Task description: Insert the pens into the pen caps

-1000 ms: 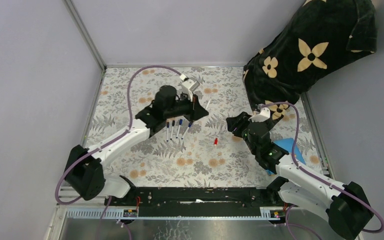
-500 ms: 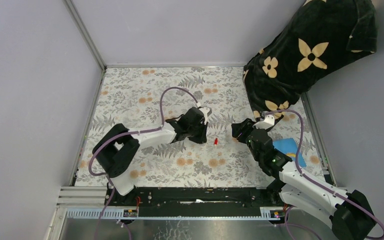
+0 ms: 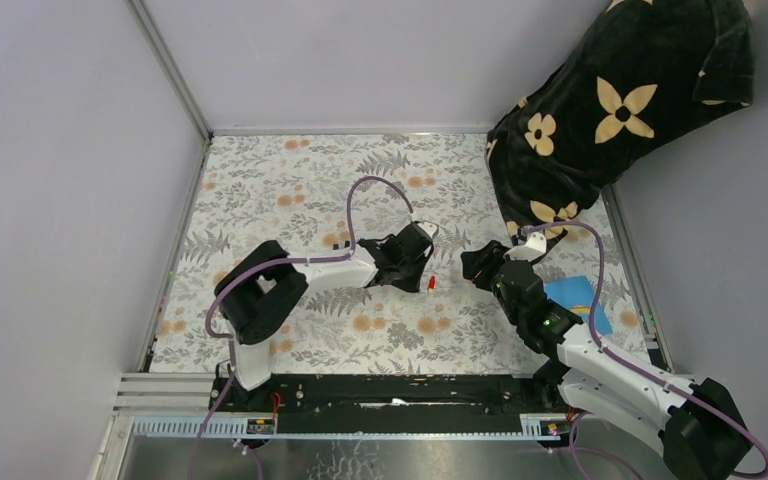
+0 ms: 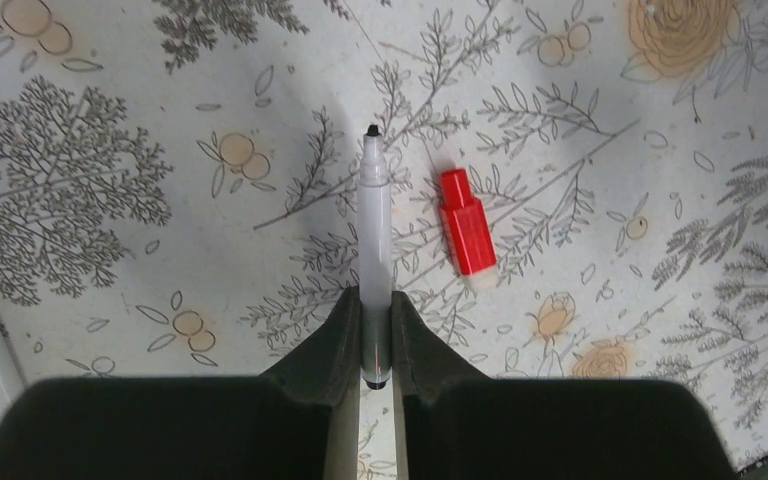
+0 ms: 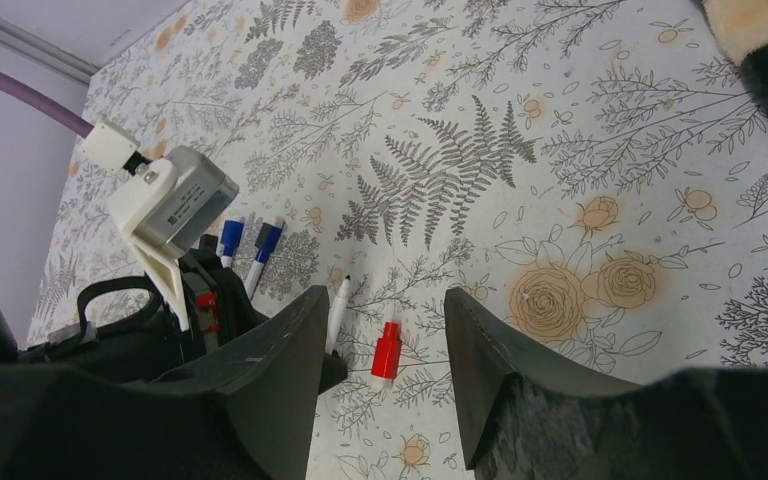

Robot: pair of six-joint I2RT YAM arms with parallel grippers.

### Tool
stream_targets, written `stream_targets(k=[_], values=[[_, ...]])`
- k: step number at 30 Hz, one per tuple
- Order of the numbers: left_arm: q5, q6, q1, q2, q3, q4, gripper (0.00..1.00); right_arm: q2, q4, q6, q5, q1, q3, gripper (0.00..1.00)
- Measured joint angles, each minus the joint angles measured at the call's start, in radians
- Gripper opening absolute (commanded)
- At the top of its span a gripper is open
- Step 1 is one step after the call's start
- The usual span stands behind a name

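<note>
The left claw (image 4: 378, 335) is clamped tight on a white pen (image 4: 374, 220). It grips the rear end, so the bare dark tip sticks out ahead, low over the flowery counter (image 3: 290, 190). A red cap (image 4: 465, 233) lies flat on the counter just beside the barrel, on the right as the left wrist sees it, not touching. The right claw (image 5: 385, 300) hangs near the cap, its fingers partly spread with nothing between them. Behind the left claw, two capped pens (image 5: 267, 243) with blue caps lie side by side.
</note>
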Motion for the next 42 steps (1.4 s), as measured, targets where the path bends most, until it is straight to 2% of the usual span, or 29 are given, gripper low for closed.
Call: stream_targets(k=[13, 24, 31, 36, 42], values=[[-0.031, 0.014, 0.0, 0.045, 0.057, -0.006, 0.3, 0.0, -0.015, 0.0, -0.003, 0.0, -0.006, 0.54], [-0.067, 0.035, 0.0, 0.016, 0.058, -0.025, 0.38, -0.006, -0.047, -0.008, 0.003, 0.0, -0.004, 0.58], [-0.032, 0.065, 0.042, -0.164, 0.061, -0.026, 0.44, -0.035, -0.12, -0.089, 0.042, 0.0, 0.074, 0.66], [0.023, 0.067, 0.127, -0.312, 0.051, 0.033, 0.47, -0.074, -0.13, -0.159, 0.058, 0.0, 0.121, 0.77], [0.032, 0.09, 0.237, -0.521, -0.054, 0.092, 0.52, -0.111, -0.15, -0.245, 0.055, 0.0, 0.137, 0.84]])
